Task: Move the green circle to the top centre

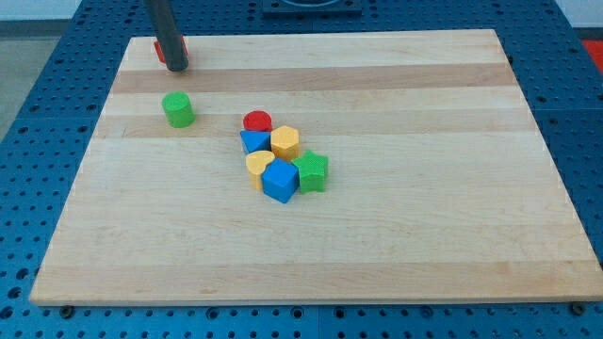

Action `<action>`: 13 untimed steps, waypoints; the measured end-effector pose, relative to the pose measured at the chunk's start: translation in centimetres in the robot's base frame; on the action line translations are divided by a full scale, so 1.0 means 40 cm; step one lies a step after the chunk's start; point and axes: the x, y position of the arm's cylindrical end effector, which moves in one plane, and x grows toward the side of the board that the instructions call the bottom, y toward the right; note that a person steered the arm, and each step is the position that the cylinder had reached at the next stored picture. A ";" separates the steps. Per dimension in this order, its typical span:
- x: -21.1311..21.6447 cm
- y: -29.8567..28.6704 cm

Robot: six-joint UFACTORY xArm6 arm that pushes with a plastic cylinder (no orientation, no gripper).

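Observation:
The green circle (177, 109) stands on the wooden board (424, 207) at the upper left. My tip (175, 66) is at the board's top left, above the green circle and apart from it. It stands right in front of a red block (182, 47) that it mostly hides. A cluster sits near the board's middle: a red circle (257, 121), a blue triangle (252, 142), a yellow hexagon (285, 143), a yellow heart (259, 166), a blue cube (280, 180) and a green star (311, 172).
The board lies on a blue perforated table (575, 188). A dark fixture (311, 5) sits beyond the board's top edge.

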 end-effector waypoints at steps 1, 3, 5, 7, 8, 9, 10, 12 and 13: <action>-0.009 -0.014; -0.008 -0.030; 0.174 -0.169; 0.286 -0.108; 0.282 0.007; 0.276 0.106; 0.239 0.159; 0.139 0.261; 0.082 0.312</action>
